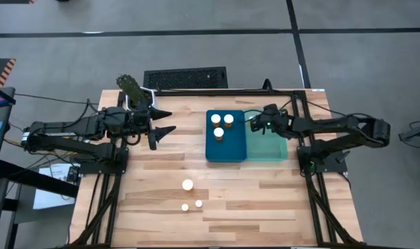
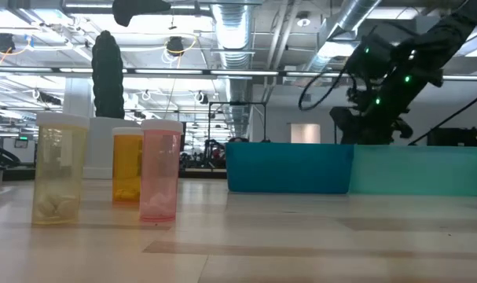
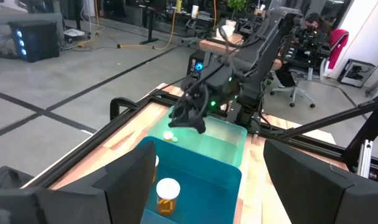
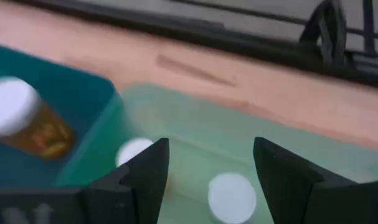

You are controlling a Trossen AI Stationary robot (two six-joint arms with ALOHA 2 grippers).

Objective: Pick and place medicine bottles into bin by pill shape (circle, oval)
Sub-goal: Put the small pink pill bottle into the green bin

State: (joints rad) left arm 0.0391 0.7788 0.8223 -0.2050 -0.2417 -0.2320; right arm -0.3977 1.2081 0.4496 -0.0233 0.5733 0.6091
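Right tool (image 4: 206, 167) (fingers apart, empty) hovers over bottles (image 4: 231, 196) in light-green bin (image 1: 273, 147).

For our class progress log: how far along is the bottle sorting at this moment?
Done: three bottles stand in the dark teal bin, two in the light green bin. In hand: the open right gripper hovers over that bin. Left: three bottles on the table; the left gripper waits open.
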